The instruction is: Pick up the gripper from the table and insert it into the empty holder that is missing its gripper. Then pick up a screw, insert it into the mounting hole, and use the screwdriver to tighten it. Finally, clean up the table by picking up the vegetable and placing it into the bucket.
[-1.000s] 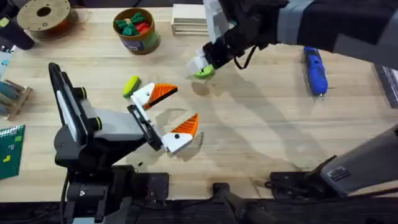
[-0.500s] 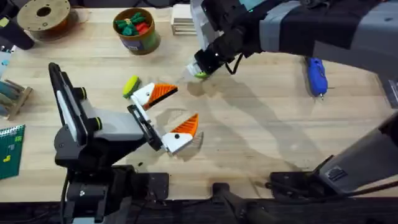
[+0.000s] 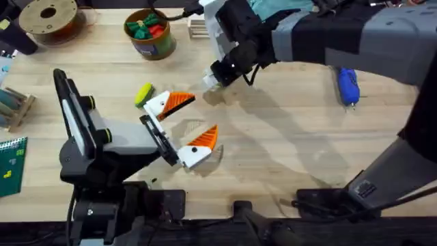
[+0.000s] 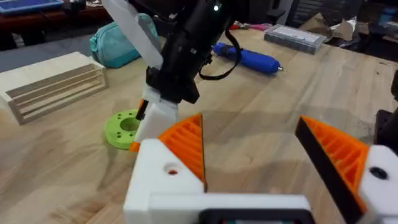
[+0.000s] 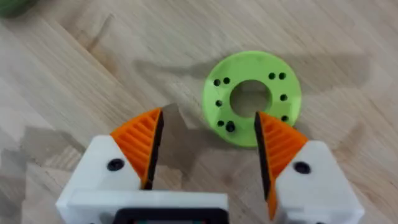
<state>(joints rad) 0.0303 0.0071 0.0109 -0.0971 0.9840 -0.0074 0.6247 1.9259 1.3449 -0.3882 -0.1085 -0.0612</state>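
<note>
Now, step in hand: judged to be the screw step, with the right arm reaching for the screw in the green disc; both pads of the left end effector look fitted.
Right end effector (image 3: 217, 76): orange pads apart, holding nothing, poised low over the counter (image 3: 287, 137).
Below it: flat green disc (image 5: 249, 68), lying just past the pad tips in the right wrist view; it holds the target screw.
Vegetable (image 3: 143, 93): yellow, lying on the counter at about 8 o'clock from the right end effector, near but apart; it touches or nearly touches the white base of the left arm's far finger.
Left end effector (image 3: 203, 115): pads apart, empty, resting low by the vegetable.
Bucket (image 3: 151, 46): at 12 o'clock from the vegetable, already holding red and green toy pieces.
Screwdriver (image 3: 347, 83): at 3 o'clock, well apart.
Handling advice: come down on the screw in the disc, close on it, and avoid the left finger.
</note>
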